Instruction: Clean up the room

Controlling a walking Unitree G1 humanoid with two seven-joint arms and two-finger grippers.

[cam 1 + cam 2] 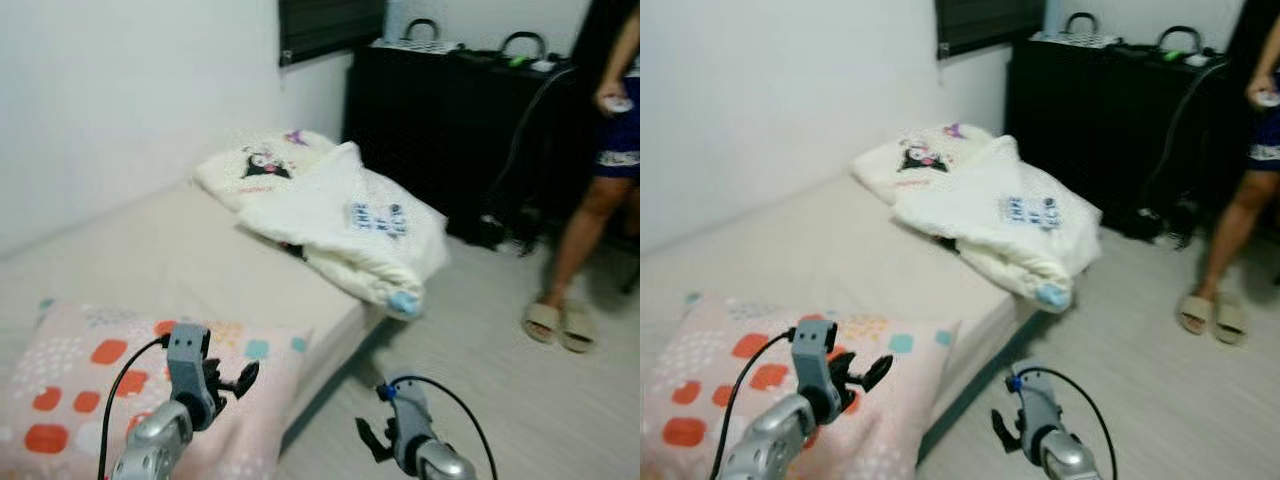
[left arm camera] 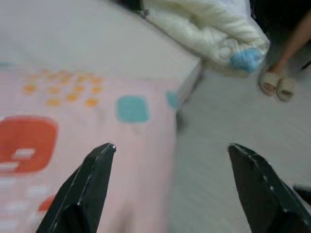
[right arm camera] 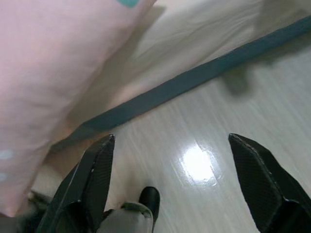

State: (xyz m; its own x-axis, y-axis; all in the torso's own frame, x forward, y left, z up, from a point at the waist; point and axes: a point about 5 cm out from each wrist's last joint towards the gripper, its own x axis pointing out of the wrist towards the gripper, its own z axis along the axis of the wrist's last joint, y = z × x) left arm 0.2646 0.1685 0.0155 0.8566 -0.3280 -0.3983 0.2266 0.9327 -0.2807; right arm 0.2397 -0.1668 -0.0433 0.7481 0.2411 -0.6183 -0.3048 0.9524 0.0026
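A pink pillow with orange and teal patches lies on the near end of the bed. My left gripper hovers open just above the pillow's right corner, nothing between its fingers. Farther along the bed a crumpled white blanket hangs over the mattress edge. Behind it rests a white pillow with a cartoon print. My right gripper is open low over the floor beside the bed. In its wrist view the fingers frame the pale floor.
A person in slippers stands on the pale floor at the right. A black cabinet with bags on top lines the far wall. The bed sits against the white wall on the left.
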